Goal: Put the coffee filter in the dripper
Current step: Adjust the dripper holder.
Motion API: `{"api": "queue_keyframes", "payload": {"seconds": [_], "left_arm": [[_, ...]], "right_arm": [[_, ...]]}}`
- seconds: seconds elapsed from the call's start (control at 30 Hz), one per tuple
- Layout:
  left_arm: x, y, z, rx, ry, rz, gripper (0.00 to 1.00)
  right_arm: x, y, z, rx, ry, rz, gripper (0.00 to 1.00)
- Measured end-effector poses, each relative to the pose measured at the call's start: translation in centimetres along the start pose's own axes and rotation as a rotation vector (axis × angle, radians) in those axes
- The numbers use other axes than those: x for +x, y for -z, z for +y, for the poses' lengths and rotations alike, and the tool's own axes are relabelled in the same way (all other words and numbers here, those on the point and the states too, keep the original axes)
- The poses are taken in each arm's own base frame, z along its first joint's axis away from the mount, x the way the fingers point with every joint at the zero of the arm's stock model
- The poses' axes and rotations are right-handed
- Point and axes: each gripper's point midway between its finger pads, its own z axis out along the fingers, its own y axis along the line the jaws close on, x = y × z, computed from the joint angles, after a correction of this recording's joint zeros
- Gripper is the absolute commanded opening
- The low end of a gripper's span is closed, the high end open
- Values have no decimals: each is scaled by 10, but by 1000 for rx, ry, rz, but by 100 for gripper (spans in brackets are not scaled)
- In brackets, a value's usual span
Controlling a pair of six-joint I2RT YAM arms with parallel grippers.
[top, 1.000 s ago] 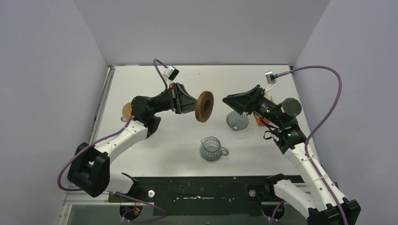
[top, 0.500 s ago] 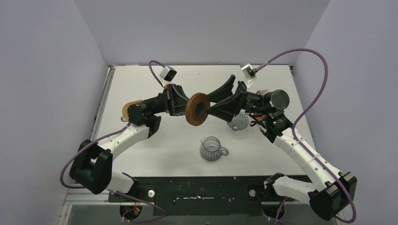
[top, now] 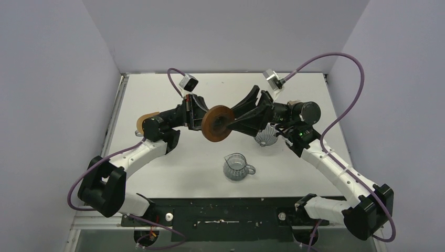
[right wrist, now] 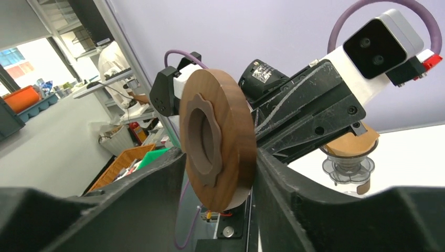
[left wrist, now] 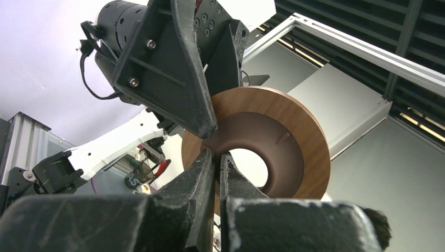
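Top external: white table, lilac walls, perhaps inverted dripper, raised ring.

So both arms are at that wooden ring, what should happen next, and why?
Probably the right hand should close on the wooden ring. Its fingers sit open on either side of the ring in mid-air, while the left hand pinches the ring's inner edge.
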Motion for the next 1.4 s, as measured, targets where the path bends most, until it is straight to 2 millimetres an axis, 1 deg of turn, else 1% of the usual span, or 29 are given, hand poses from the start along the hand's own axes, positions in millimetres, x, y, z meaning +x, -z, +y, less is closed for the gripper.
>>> {"api": "queue_keyframes", "payload": {"seconds": [0.1, 0.17, 0.23, 0.3, 0.5, 0.6, 0.67, 0.83, 1.07, 1.2, 1.3, 1.4], "left_arm": [[1, 0, -1, 4, 4, 2, 0], [1, 0, -2, 6, 5, 4, 0], [2, 0, -3, 9, 6, 7, 0], [3, 0, -3, 8, 6, 11, 0], [4, 0, -4, 12, 8, 15, 0], [4, 0, -4, 12, 8, 16, 11], [4, 0, -4, 12, 8, 15, 20], [2, 1, -3, 7, 8, 10, 34], [2, 1, -1, 4, -7, 8, 41], [2, 1, 1, 2, -44, 7, 43], [0, 2, 10, -20, -72, 0, 43], [-4, 2, 21, -67, -91, -11, 43]], "right_arm": [[-4, -1, 4, -18, -1, -15, 34], [-5, -1, 5, -28, -1, -22, 24], [-5, -2, 5, -34, -6, -27, 11], [-4, -1, 7, -41, -26, -26, 0], [-3, -2, 10, -54, -31, -30, 0], [-3, -2, 10, -54, -30, -32, 0], [-3, -2, 9, -52, -27, -34, 0], [-5, -1, 11, -35, -5, -37, 0], [-7, 5, 19, 21, 32, -38, 0], [-9, 13, 24, 78, 54, -38, 0], [-10, 19, 26, 136, 68, -34, 0], [-14, 26, 22, 219, 81, -37, 0]]}}
